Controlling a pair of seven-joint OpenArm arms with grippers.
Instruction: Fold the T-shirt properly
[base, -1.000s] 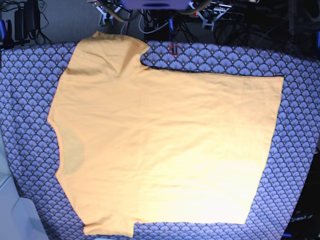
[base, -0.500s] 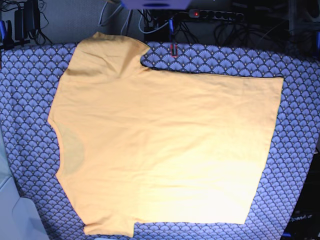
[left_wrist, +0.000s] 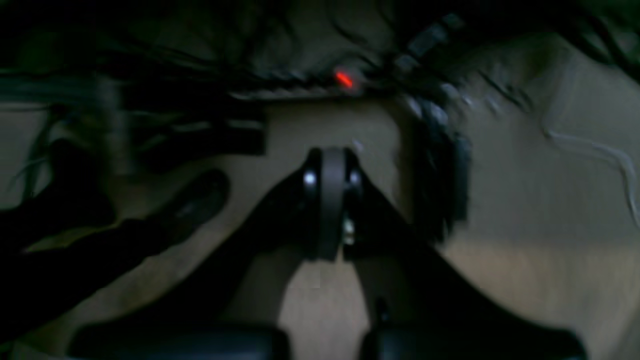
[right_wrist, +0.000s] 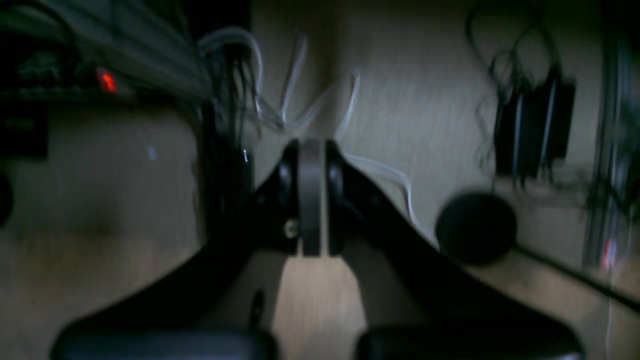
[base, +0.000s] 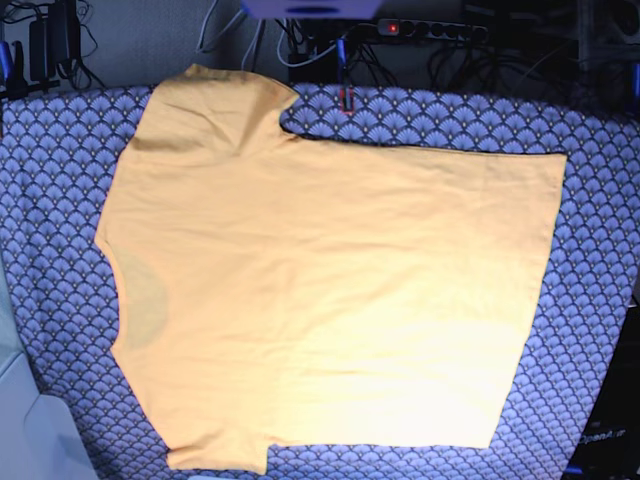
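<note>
The orange-yellow T-shirt (base: 330, 290) lies spread flat on the purple-grey fan-patterned cloth (base: 600, 180), neckline at the left, hem at the right, one sleeve at the top left and one at the bottom. Neither arm shows in the base view. In the left wrist view my left gripper (left_wrist: 330, 200) is shut with nothing between its fingers, facing the floor and cables beyond the table. In the right wrist view my right gripper (right_wrist: 311, 197) is likewise shut and empty, also over the floor. The T-shirt does not show in either wrist view.
Behind the table's far edge runs a power strip (base: 430, 28) with a red light, amid tangled cables (base: 330, 50). A white surface (base: 25, 420) sits at the lower left corner. A dark round object (right_wrist: 475, 227) lies on the floor in the right wrist view.
The arm parts seen at the top edge a second ago have withdrawn out of the base view, uncovering the power strip. The T-shirt has not moved.
</note>
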